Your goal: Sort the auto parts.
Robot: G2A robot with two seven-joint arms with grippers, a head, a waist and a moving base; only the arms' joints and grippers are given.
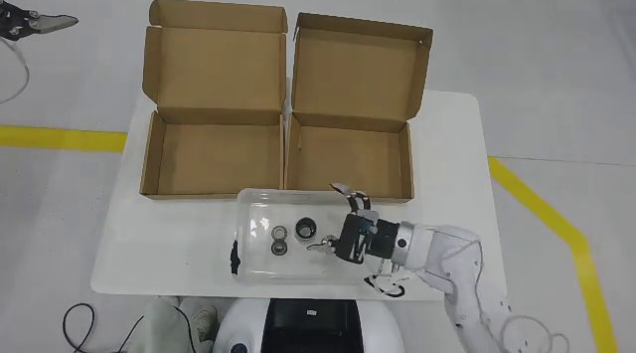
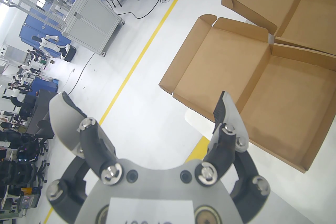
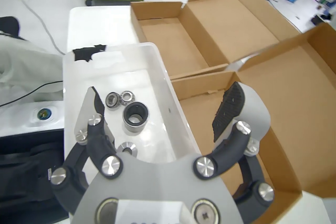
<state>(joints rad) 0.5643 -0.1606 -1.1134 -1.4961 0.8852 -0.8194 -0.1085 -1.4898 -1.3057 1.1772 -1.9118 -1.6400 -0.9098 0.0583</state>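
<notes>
a: from big to small, what is there?

b: a white table point(image 1: 457, 154) with two open cardboard boxes point(image 1: 212, 159) side by side. a clear bin point(image 1: 260, 194) sits just in front of them, on the robot's side. no part lies in the boxes that i can see, so i judge the sorting is only starting

a: which arm is nearer to the parts?

b: the right gripper point(image 3: 162, 93) by far. it hangs over the bin's right end with its fingers spread wide and nothing between them. the left gripper point(image 2: 143, 99) is well apart, out past the table's far left corner, also spread wide and empty

a: and which way do the parts lie from the right gripper?

b: toward the middle of the bin, just beside one fingertip point(image 3: 94, 101). the dark sleeve point(image 3: 136, 116) is nearest and stands on its end, bore up, so its axis is about vertical. two bearings point(image 3: 113, 99) touch each other just behind it. a small ring point(image 3: 127, 149) lies flat close under the gripper

a: so the next move?

b: i think a short shift toward the bin's middle, then down over the sleeve
</notes>
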